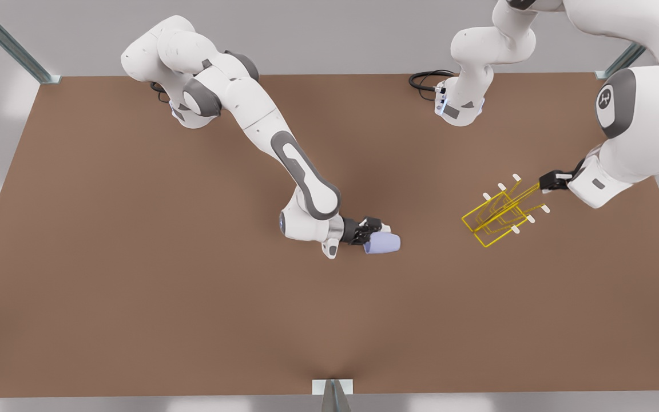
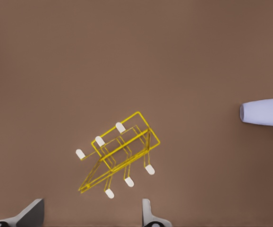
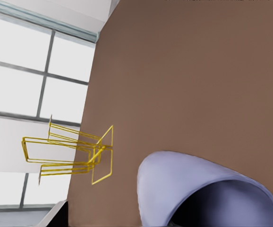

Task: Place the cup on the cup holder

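The right gripper [image 1: 376, 230] is open at the cup [image 1: 382, 244] – tipped sideways, near the desk's [image 1: 135, 286] middle. The left gripper [image 1: 552, 180], fingers spread, hangs above the cup holder [image 1: 501, 213] toward the desk's edge on the front view's right – well apart from the cup.

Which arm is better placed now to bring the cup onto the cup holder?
The right arm: the right gripper is open at the cup, lying sideways. The left gripper hovers open by the cup holder.

Cup [image 3: 183, 189] close up, cup holder [image 3: 75, 153] seemingly beyond.
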Controlling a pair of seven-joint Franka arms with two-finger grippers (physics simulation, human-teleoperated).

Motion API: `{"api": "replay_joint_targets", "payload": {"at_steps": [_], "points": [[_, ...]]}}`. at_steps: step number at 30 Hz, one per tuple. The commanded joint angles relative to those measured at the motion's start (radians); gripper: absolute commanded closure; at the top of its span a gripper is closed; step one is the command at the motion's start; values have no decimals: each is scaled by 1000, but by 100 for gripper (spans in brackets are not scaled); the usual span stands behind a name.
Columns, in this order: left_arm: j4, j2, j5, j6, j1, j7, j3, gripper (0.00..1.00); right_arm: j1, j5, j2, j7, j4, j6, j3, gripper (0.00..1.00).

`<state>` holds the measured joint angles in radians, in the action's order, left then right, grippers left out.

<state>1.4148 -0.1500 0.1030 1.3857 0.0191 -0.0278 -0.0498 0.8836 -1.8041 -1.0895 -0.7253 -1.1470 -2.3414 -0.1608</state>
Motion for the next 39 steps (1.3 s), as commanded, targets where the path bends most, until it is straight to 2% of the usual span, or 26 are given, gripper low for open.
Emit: {"api": "replay_joint_targets", "payload": {"at_steps": [1,3,4,10,15,18,19,21,23,24,25,26,27,29,33,36,39], "points": [[0,4,-8,-24,-7,6,-1,0,-6,3,3,-191,-2,1,0,0],[-8,6,0,-77,-87,55,-1,0,-23,9,17,-221,-46,16,1,0],[-68,6,-2,-106,-97,109,-1,0,-31,12,17,-223,-54,34,1,0],[-46,38,-6,-123,-120,128,-1,0,-61,49,62,-217,-128,105,1,0],[-14,46,-3,-114,-149,152,-1,0,-163,203,164,-204,-266,215,1,0],[-14,-12,3,-85,-245,434,-1,0,-232,325,203,-197,-313,286,1,0],[-14,-43,1,-54,-277,587,-2,0,-252,429,226,-157,-307,335,-2,0],[3,-83,-3,-7,-281,812,-38,0,-371,853,263,12,-195,643,-9,0],[108,-98,-6,165,-284,1153,-114,0,-422,1252,281,67,-37,1062,-123,0],[108,-146,-25,229,-284,1363,-131,0,-426,1392,328,229,-19,1116,-147,0],[108,-170,-42,289,-284,1491,-137,0,-422,1521,388,378,-22,1117,-134,0],[130,-206,-62,412,-284,1718,-137,0,-437,1643,508,636,-26,1163,-59,0],[207,-206,-62,548,-286,1784,-137,0,-456,1795,666,829,-78,1174,38,0],[311,-207,-62,754,-341,2017,-137,0,-480,1818,861,928,-151,1176,47,0],[323,-275,-65,869,-343,2267,-137,0,-502,1810,991,981,-211,1185,52,0],[316,-316,-65,924,-350,2502,-137,0,-506,1818,1013,1001,-264,1185,52,0],[317,-348,-77,966,-358,2574,-136,0,-500,1862,1001,1014,-273,1185,52,0]]}}
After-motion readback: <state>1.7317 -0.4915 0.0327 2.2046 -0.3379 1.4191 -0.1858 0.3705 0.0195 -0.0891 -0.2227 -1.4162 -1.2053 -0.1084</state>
